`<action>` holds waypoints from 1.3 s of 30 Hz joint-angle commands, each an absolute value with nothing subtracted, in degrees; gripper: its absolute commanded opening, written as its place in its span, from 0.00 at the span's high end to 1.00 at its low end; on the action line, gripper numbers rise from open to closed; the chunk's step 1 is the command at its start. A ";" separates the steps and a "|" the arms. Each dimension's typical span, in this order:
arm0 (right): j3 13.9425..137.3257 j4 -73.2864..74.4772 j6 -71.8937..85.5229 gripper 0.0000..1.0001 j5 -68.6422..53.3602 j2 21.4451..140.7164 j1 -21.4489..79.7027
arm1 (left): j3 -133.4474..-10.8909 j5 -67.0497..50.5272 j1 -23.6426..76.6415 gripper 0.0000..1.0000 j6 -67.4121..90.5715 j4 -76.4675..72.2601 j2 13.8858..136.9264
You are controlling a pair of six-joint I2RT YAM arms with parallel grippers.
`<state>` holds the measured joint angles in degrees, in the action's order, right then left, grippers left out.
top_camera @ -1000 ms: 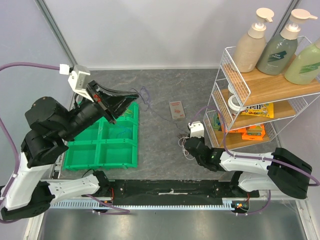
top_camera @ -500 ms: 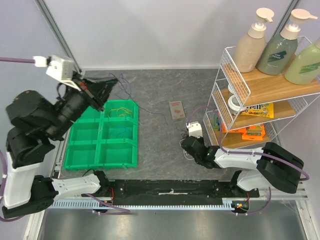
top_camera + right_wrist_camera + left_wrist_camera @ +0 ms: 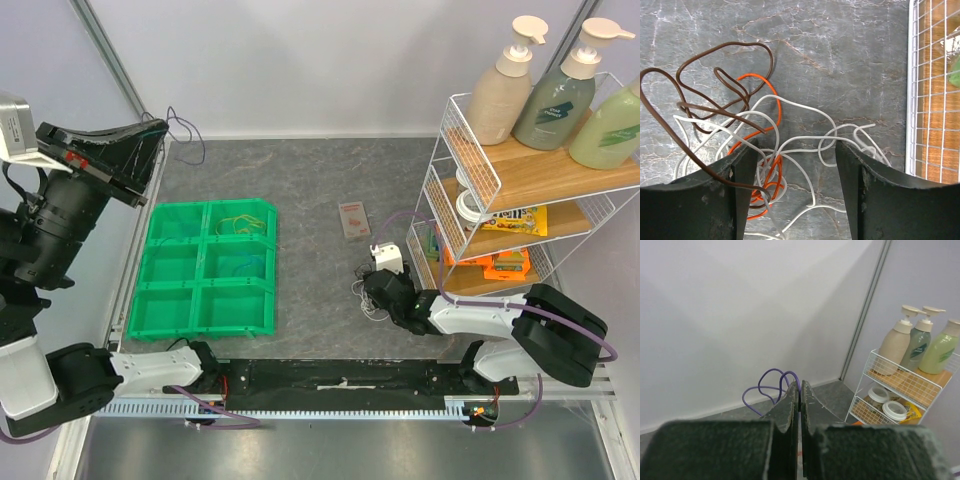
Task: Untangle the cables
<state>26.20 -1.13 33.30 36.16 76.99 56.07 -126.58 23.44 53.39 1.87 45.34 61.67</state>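
With the left pincer point(image 3: 800, 388) clamped on a purple cable point(image 3: 771, 370) held high above the worktop point(image 3: 840, 60), the right pincer point(image 3: 796, 147) hangs open over the white, orange and brown tangle point(image 3: 771, 172) beside the wire rack point(image 3: 935, 100), apparently mid-separation, with setting the purple strand down apart likely next.

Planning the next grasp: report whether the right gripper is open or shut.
Open. The right gripper has its fingers wide apart over the tangled cables, clamping nothing.

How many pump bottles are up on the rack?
3, in a row on the rack's top shelf: beige bottle at left, grey-green bottle in the middle, light green bottle at right, partly cut off.
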 commanded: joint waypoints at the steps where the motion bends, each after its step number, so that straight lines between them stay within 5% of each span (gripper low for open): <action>1: 27.25 -3.78 31.99 0.28 33.93 77.78 55.90 | -127.28 24.62 53.53 0.98 -1.41 47.37 61.88; 21: 28.83 -3.60 30.59 0.26 31.55 78.40 55.90 | -92.22 35.50 53.44 0.98 11.07 56.51 44.56; 39: 28.48 -4.22 31.03 0.26 30.76 78.84 55.81 | -91.13 35.70 53.53 0.98 15.74 60.40 39.46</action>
<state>27.16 -2.61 30.85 31.64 78.13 55.96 -88.97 38.41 53.39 13.63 62.22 39.94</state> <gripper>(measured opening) 0.742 0.031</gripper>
